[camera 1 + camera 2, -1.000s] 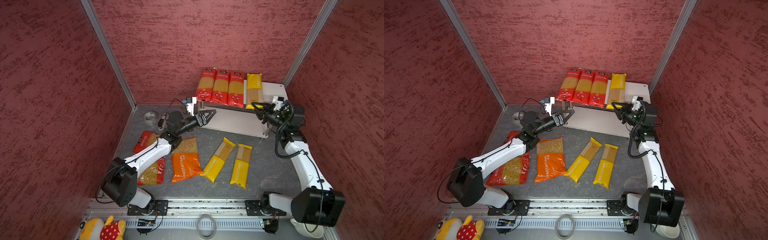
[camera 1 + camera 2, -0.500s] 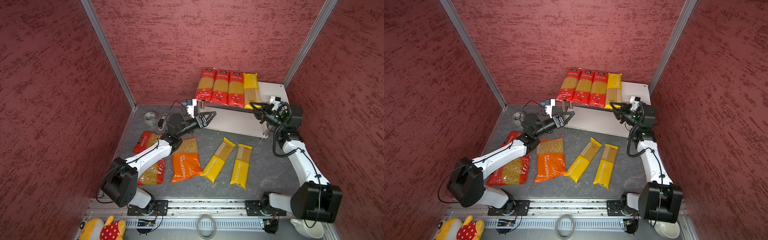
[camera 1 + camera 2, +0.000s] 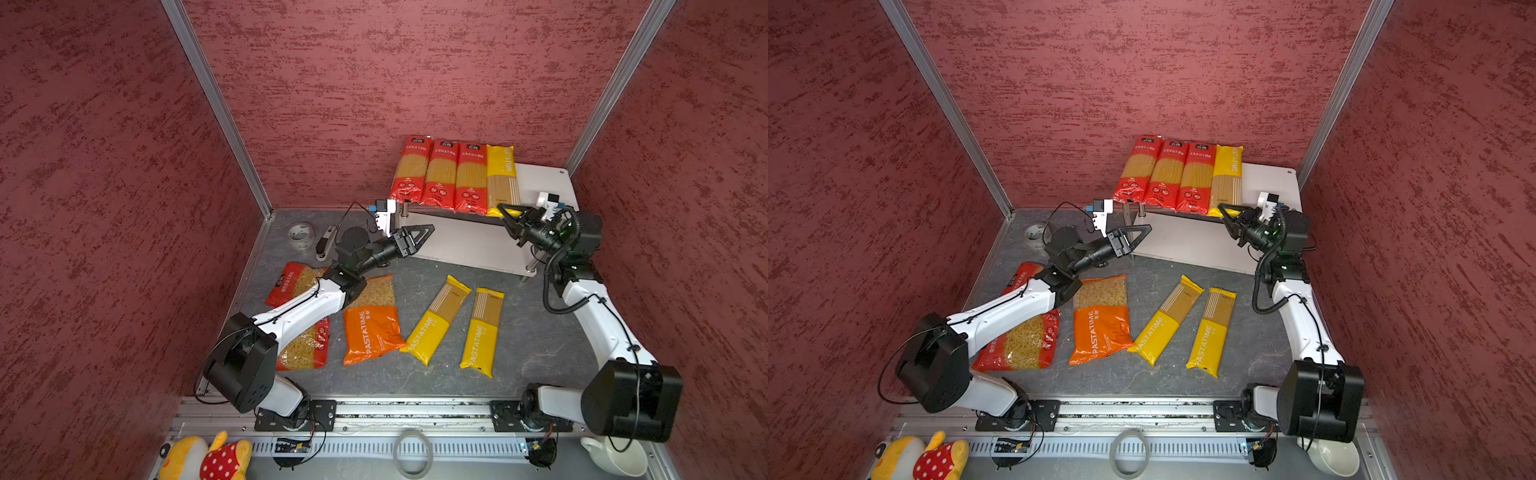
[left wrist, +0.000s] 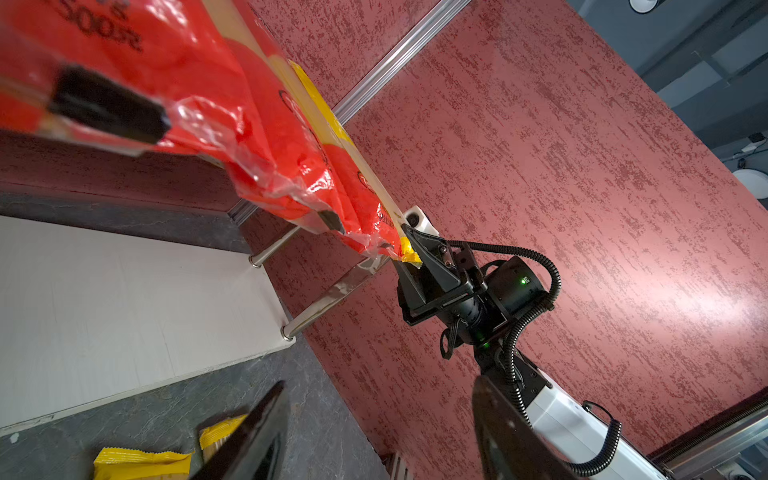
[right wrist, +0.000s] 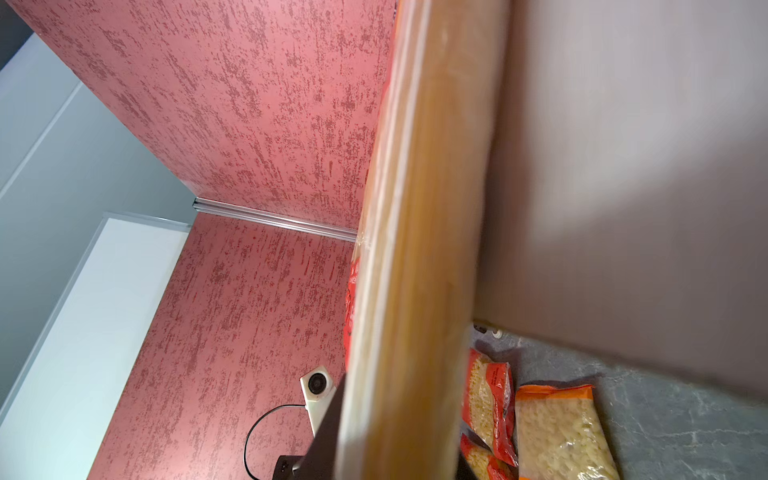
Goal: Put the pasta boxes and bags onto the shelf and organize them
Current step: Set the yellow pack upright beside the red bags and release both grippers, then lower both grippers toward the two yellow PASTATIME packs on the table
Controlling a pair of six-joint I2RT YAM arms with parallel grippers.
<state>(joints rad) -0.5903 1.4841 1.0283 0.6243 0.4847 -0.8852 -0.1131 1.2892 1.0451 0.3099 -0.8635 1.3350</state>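
Top views, shelf: the small white two-tier shelf with shiny metal posts (image 3: 536, 183) (image 3: 1271, 183) stands at the back of the dark grey surface (image 3: 528, 357), against the red wall.
Top views, packs on shelf: three long red plastic spaghetti packs (image 3: 441, 174) (image 3: 1167, 174) lie side by side on the top tier. One long yellow PASTATIME spaghetti pack (image 3: 503, 174) (image 3: 1227, 176) lies against the rightmost red one.
Top views, right gripper (image 3: 505, 212) (image 3: 1225, 212): jaws clamped on the near end of that yellow pack, at the top tier's front edge.
Top views, left gripper (image 3: 424, 239) (image 3: 1142, 237): jaws apart and holding nothing, in front of the lower tier's left end.
Top views, packs on surface: two wide red short-pasta packs (image 3: 291, 280) (image 3: 1025, 340) lie partly under the left arm. Right of them come the orange PASTATIME pack (image 3: 372, 328) (image 3: 1100, 328) and two more yellow PASTATIME spaghetti packs (image 3: 436, 320) (image 3: 482, 332).
Top views, other: a tape roll (image 3: 300, 235) sits near the back left corner and a plush toy (image 3: 208, 459) by the front rail.
Left wrist: the red packs' crinkled ends (image 4: 270, 137) overhang the top tier. The right gripper (image 4: 409, 251) pinches the yellow corner. The left gripper's (image 4: 380, 390) jaws stand apart.
Right wrist: the held yellow pack (image 5: 415, 249) fills the middle, blurred, beside the shelf board (image 5: 623, 166). The orange pack (image 5: 561, 432) lies beyond.
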